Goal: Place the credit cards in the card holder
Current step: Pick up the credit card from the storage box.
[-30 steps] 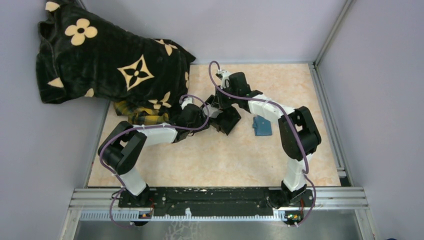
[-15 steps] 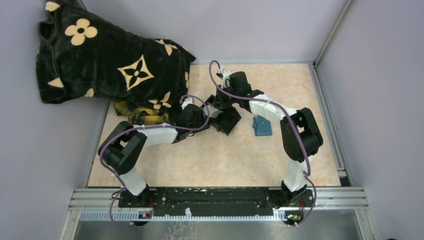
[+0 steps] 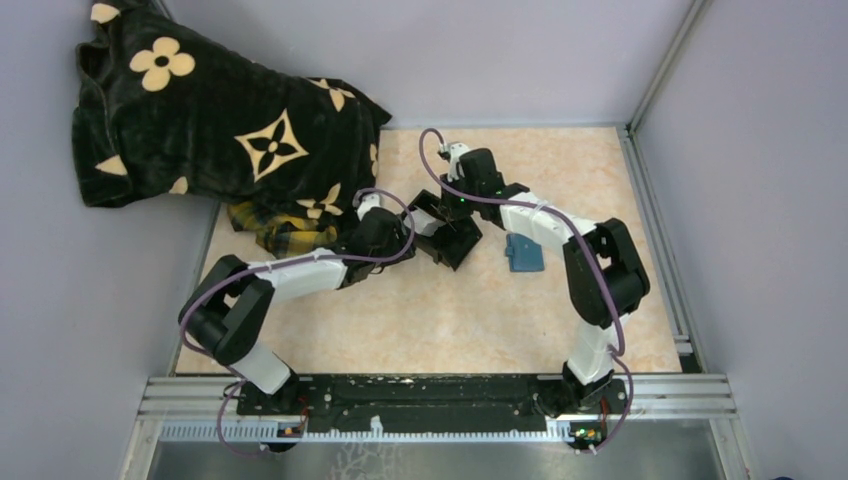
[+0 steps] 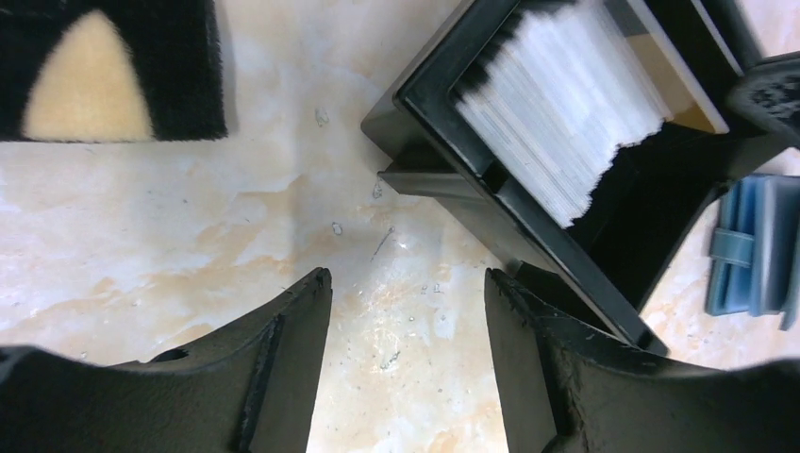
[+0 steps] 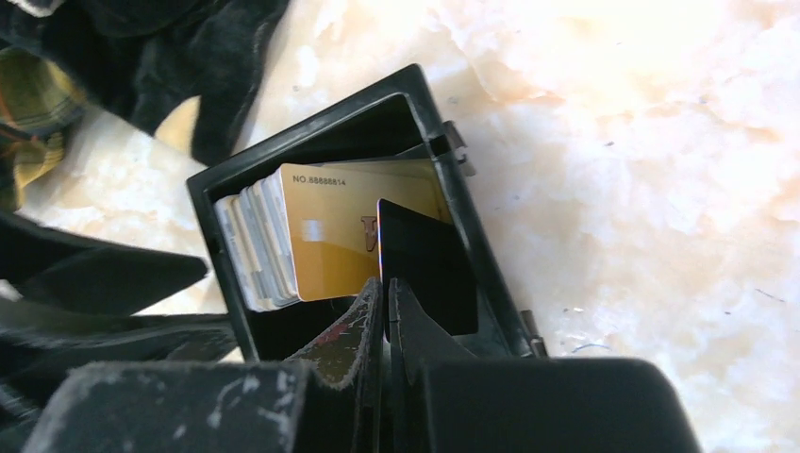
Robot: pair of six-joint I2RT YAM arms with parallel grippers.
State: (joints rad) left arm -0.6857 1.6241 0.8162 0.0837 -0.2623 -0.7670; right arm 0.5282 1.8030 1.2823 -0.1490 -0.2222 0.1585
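Note:
The credit cards [image 5: 259,245] stand as a stack in a black open-topped box [image 5: 212,193], a gold one [image 5: 335,241] at the front. My right gripper [image 5: 387,283] reaches into the box and is shut on the edge of one dark-faced card [image 5: 429,269], which stands upright beside the gold one. In the left wrist view the pale cards [image 4: 557,104] show inside the box [image 4: 425,104]. My left gripper [image 4: 406,278] hangs open over bare table just beside the box's corner, holding nothing. The blue card holder [image 3: 523,252] lies closed to the right of the box [image 3: 455,240].
A black blanket with cream flower patterns [image 3: 220,120] covers the back left corner, with a yellow plaid cloth [image 3: 280,228] under its edge close to my left arm. Grey walls and a metal frame rail [image 3: 655,210] bound the marble-patterned table [image 3: 440,320].
My right gripper has closed onto a card in the box. The left arm's elbow has swung left and nearer; its gripper stays open beside the box.

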